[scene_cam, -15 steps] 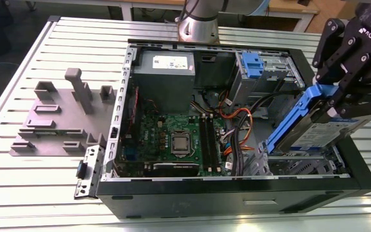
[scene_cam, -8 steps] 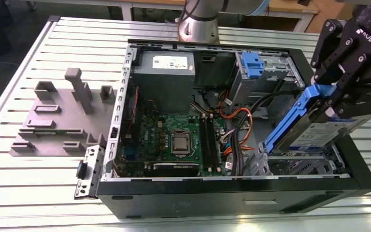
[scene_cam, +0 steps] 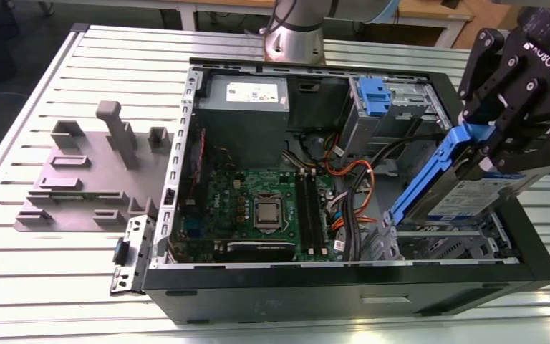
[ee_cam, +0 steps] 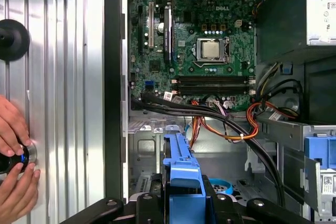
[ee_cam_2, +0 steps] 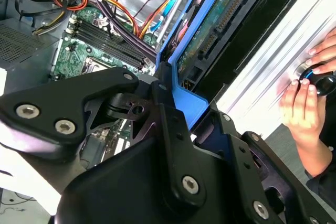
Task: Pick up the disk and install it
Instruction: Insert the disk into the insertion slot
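Observation:
In the exterior view my gripper [scene_cam: 509, 140] is shut on the disk [scene_cam: 466, 199], a silver drive with a white-and-blue label in a blue carrier bracket. The disk hangs tilted, its lower end over the metal drive bay [scene_cam: 442, 244] at the open computer case's corner, on the exterior view's right. In the second wrist view the black fingers [ee_cam_2: 168, 114] clamp the blue bracket, and the disk's [ee_cam_2: 210, 30] green circuit side shows. In the first wrist view the disk's blue carrier edge [ee_cam: 181, 163] sits between the gripper [ee_cam: 181, 203] fingers, above the bay floor [ee_cam: 152, 150].
The black case [scene_cam: 351, 294] lies open on a slatted metal table, showing the motherboard [scene_cam: 256, 208] and orange and black cables [scene_cam: 351, 172]. A blue caddy [scene_cam: 374, 97] sits in the far bay. A grey slotted holder block [scene_cam: 84, 179] stands at the exterior view's left. A person's hands [ee_cam: 13, 156] rest on a knob.

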`<state>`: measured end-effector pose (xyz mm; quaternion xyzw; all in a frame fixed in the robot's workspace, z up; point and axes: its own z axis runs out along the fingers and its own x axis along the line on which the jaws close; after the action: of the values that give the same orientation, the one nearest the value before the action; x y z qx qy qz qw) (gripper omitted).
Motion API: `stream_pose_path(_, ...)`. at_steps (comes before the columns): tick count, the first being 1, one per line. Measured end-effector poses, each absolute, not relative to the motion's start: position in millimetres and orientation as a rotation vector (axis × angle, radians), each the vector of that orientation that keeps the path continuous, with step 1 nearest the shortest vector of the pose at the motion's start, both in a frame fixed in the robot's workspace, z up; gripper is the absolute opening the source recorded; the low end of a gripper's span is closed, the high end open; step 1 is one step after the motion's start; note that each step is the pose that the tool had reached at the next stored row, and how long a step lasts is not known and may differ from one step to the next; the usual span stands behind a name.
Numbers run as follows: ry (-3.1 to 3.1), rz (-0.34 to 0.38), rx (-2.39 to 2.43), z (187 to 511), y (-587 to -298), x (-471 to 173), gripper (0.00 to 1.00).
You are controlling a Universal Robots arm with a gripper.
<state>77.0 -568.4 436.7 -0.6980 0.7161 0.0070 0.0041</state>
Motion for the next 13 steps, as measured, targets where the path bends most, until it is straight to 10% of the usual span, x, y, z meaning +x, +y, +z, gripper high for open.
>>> stream_pose_path(13, 2.224, 0.022, -2.208, 428.6, -568.4, 77.0, 0.37)
